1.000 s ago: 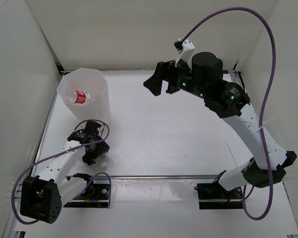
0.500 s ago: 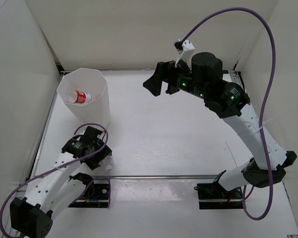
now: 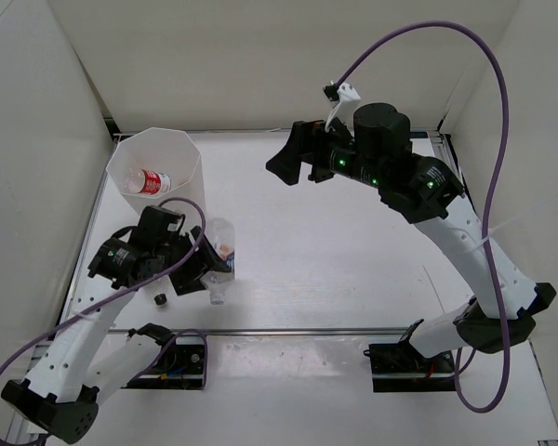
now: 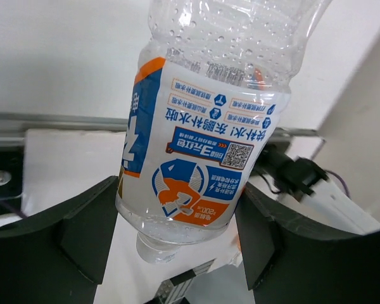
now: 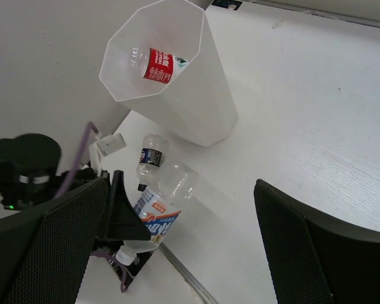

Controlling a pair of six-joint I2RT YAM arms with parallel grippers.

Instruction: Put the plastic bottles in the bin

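A clear plastic bottle with a blue-white-orange label (image 4: 196, 152) is clamped between the jaws of the left gripper (image 3: 212, 271), near the tall white faceted plastic bin (image 3: 192, 200). The jaws of the right gripper (image 3: 286, 163) are spread wide, with nothing held.

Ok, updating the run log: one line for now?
left claw: shut on blue-orange bottle | right claw: open | bin: red-label bottle inside | table: dark-label bottle
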